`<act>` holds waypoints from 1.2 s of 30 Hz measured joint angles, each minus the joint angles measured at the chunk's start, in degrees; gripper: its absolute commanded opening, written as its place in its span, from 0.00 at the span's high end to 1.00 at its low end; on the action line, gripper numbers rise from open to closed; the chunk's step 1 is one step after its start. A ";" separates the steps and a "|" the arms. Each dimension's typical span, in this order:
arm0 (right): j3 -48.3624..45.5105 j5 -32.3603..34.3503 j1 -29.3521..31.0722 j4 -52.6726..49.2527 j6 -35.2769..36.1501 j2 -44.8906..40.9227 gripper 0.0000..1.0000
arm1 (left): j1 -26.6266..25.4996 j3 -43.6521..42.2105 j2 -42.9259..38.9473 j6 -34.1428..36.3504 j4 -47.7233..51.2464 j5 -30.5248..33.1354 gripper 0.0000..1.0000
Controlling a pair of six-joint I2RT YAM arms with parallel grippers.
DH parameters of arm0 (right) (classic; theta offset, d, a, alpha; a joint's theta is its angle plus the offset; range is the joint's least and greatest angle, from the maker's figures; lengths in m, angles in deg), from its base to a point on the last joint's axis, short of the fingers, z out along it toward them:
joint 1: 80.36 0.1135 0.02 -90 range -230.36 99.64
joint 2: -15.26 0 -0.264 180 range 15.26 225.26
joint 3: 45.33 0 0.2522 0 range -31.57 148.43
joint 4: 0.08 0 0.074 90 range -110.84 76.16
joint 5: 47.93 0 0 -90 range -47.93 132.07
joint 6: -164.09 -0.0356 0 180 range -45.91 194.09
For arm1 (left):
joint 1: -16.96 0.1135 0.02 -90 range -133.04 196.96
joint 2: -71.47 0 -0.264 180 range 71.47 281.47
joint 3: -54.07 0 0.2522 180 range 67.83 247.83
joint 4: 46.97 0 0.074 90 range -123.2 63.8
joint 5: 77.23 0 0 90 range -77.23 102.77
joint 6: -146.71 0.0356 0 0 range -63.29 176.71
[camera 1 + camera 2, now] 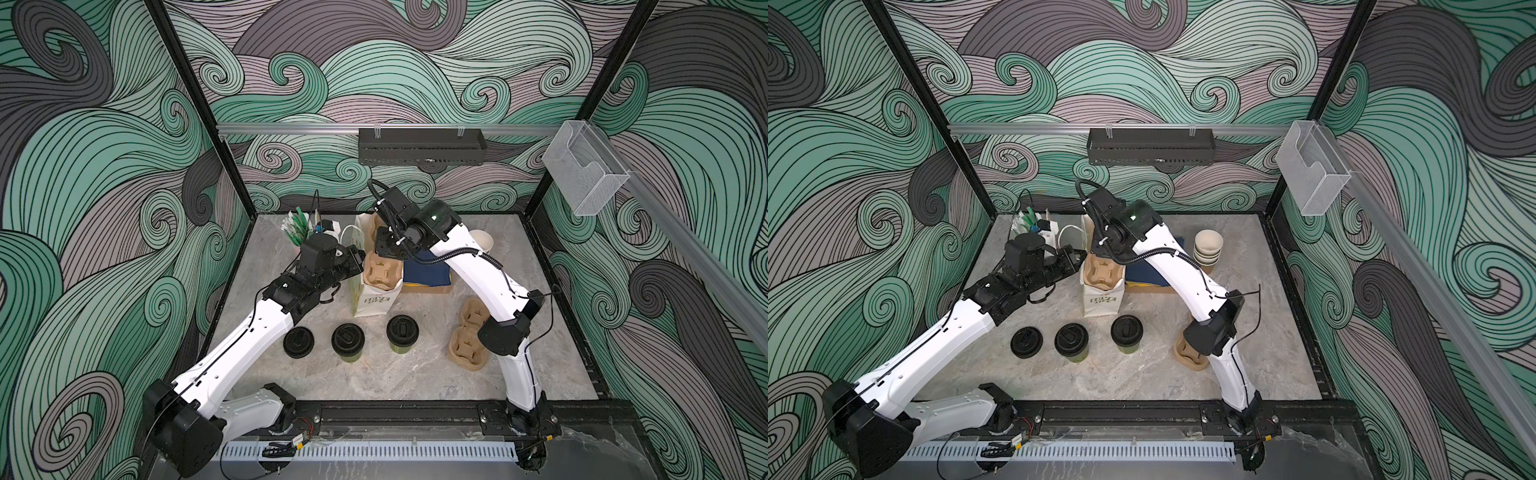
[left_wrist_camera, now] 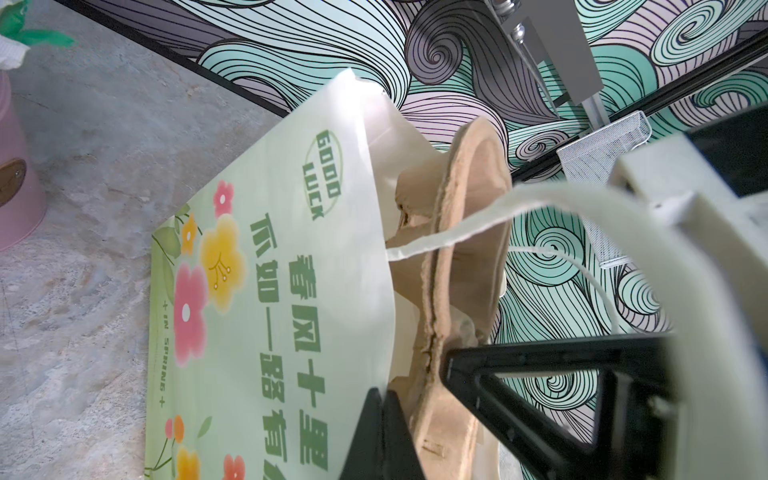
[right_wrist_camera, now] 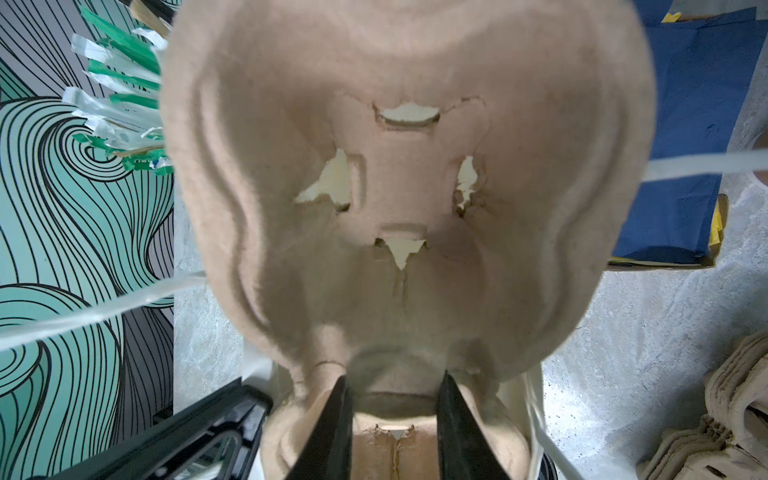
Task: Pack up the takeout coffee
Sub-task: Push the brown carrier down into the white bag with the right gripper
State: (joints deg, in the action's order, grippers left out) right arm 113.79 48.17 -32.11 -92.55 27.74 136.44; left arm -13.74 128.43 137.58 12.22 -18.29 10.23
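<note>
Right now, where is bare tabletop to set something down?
Bare: the marble strip between the black-lidded olive paper cups and the black front rail. Crowded: the back, around the pale green paper bag and navy paper stack.

Both top views look down from the near edge over the whole table [image 1: 415, 386]; both wrist cameras crowd the pulp cup carrier [image 3: 270, 249] in the paper bag [image 2: 270, 332].

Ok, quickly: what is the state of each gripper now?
Left gripper: closed on the rim of the pale green flowered paper bag.
Right gripper: closed on the brown moulded-pulp cup carrier.
</note>
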 measured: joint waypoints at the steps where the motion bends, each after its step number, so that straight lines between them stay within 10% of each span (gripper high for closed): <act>1: -0.04 -0.11 0.00 -0.04 0.02 0.00 0.75 | -0.13 0.00 0.00 0.09 0.02 0.15 1.00; 36: 5.25 -3.87 -1.22 -1.20 4.00 4.74 0.72 | -1.31 -1.60 -1.46 0.09 -0.52 5.31 1.00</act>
State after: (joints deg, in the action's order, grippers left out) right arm 119.04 44.31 -33.34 -93.76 31.74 141.19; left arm -15.05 126.83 136.12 12.31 -18.81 15.54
